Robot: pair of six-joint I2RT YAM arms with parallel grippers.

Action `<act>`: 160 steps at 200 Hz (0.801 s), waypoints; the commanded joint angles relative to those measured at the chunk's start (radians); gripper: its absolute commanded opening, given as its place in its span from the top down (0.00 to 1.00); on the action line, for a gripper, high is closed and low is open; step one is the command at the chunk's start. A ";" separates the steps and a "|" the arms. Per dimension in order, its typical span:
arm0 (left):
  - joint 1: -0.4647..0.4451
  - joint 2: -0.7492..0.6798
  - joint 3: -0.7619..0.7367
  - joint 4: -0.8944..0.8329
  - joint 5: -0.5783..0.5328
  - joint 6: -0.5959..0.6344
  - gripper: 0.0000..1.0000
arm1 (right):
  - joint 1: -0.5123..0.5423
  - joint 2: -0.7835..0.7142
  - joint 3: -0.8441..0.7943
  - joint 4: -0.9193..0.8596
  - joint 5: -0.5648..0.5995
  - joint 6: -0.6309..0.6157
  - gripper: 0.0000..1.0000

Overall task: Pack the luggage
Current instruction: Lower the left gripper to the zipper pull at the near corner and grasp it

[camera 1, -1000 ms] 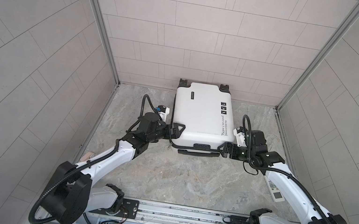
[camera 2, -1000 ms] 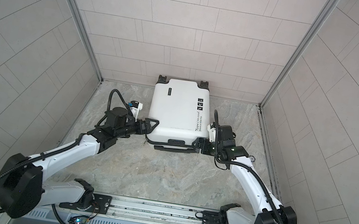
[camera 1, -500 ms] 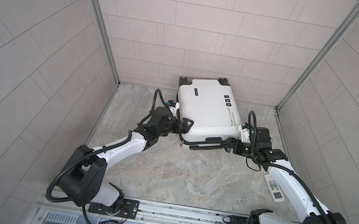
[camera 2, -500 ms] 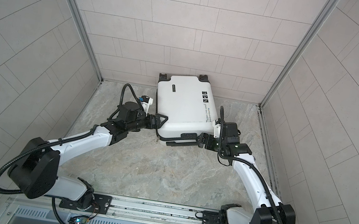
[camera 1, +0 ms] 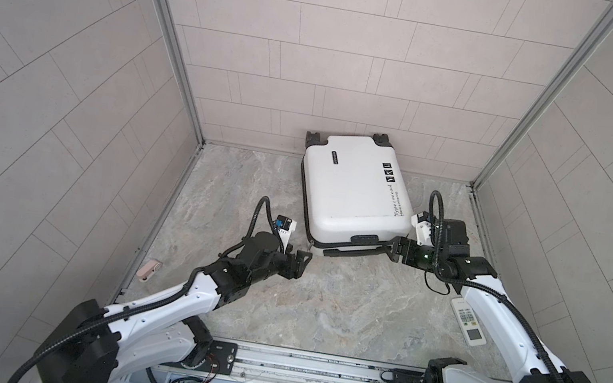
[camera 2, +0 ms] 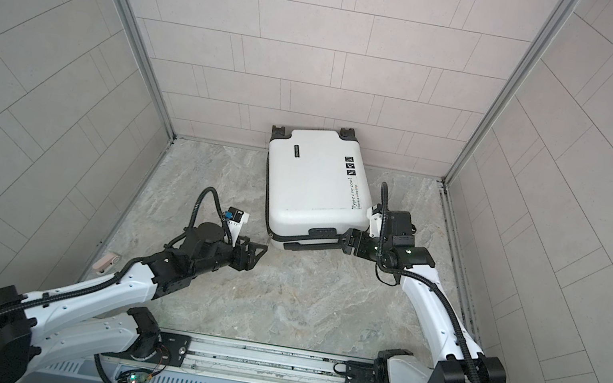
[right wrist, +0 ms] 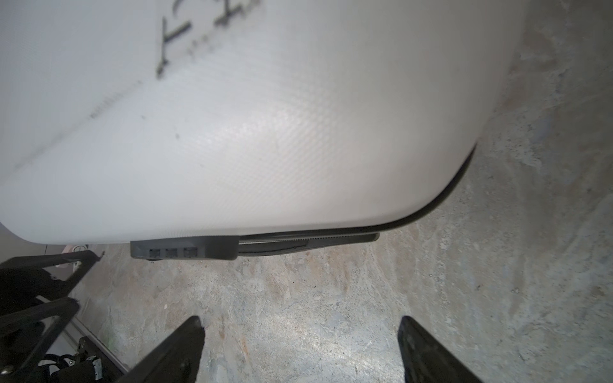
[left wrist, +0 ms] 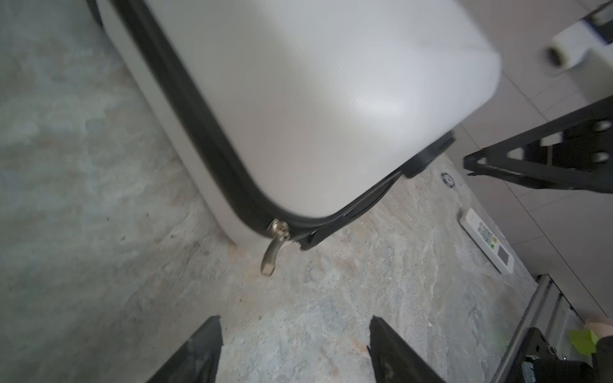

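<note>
At the far end of the grey marbled tabletop (camera 1: 318, 312), your small white hard-shell suitcase (camera 1: 351, 191) lies flat with its lid down and its stickered shell facing up. Both top views show its black wheels against the tiled back wall and its body skewed, the near end swung toward the right arm.

Your right gripper (camera 1: 392, 249) sits just beside the near right corner of the suitcase, level with the black handle (camera 1: 354, 247) on that edge. In the right wrist view its jaws stand wide apart with only bare tabletop between them.

Your left gripper (camera 1: 303, 263) hangs near the near left corner. It is clear of the shell, with its jaws parted and holding nothing.

You also have a white remote control (camera 1: 468, 323) lying under the right forearm and a small pink object (camera 1: 148, 270) at the left wall. The left wrist view shows a brass zipper pull (left wrist: 273, 248) dangling from the black zipper band at that corner, beyond the open fingertips.
</note>
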 commanded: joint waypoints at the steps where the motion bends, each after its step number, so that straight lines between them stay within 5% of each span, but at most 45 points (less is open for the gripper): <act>1: -0.003 0.039 -0.032 0.138 -0.024 -0.026 0.33 | -0.002 -0.027 0.005 0.003 -0.014 0.013 0.08; 160: 0.058 0.354 0.041 0.386 0.109 0.002 0.56 | -0.001 -0.045 0.008 -0.019 -0.012 0.016 0.08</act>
